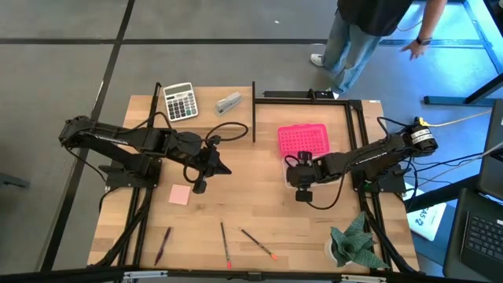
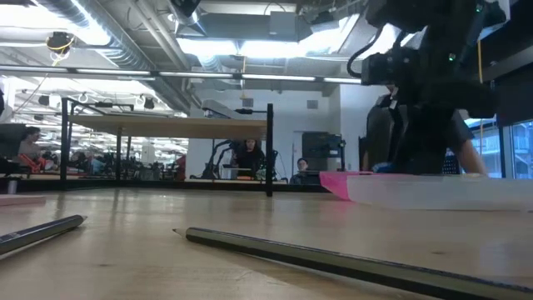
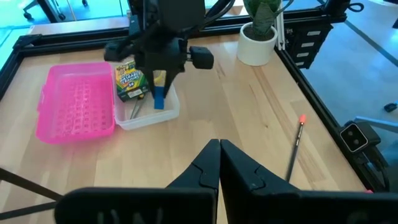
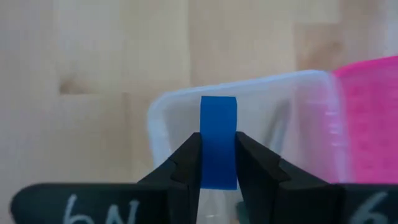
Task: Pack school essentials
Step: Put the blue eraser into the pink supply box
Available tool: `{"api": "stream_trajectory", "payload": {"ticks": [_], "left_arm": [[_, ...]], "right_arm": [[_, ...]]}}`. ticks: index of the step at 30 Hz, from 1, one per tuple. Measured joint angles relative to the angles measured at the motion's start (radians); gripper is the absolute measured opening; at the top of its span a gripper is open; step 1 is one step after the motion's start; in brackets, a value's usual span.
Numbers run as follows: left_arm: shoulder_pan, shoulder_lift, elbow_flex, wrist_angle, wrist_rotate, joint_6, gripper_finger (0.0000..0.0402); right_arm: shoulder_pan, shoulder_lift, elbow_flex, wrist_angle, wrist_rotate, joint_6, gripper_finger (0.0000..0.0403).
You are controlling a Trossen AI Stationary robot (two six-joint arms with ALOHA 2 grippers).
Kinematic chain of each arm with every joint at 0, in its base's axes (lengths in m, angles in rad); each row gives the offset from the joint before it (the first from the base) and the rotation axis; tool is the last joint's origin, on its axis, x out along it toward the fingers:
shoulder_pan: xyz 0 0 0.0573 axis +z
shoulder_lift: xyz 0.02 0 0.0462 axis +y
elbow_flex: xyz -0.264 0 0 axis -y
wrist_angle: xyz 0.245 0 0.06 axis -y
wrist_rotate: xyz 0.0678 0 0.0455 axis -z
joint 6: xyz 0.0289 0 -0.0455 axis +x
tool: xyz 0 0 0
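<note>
Eraser [image 4: 218,140] first: the small blue block is pinched upright between the two fingers of the right gripper [image 4: 218,163], hanging over the clear box [image 4: 186,102] whose pink lid [image 3: 74,102] lies open beside it. In the left wrist view the crayon box [image 3: 129,81] and the scissors [image 3: 135,109] already sit inside that clear box.

The main risk, as I judge it, is the drop. The eraser hangs close to the box's near wall (the right wrist view shows the rim just beyond it), so letting go there could bounce it off the rim onto the table [image 1: 259,204]. It could also land on the crayon box and roll out.

The left gripper [image 3: 219,163] is clenched on nothing and hovers over the middle of the table, near the pink note pad [image 1: 179,195]. Three pencils [image 1: 225,242] lie well apart from the box along the table's front edge, not yet packed. Thin and flat, they may slip from a pinch or get pushed off the edge.
</note>
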Motion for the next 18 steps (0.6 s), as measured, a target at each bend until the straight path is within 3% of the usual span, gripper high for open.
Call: {"api": "stream_trajectory", "payload": {"ticks": [18], "left_arm": [[0.0,0.0,0.0,0.0,-0.001,0.0,0.0]], "right_arm": [[-0.008,0.003,-0.019,0.038,-0.13,-0.072,0.0089]]}}
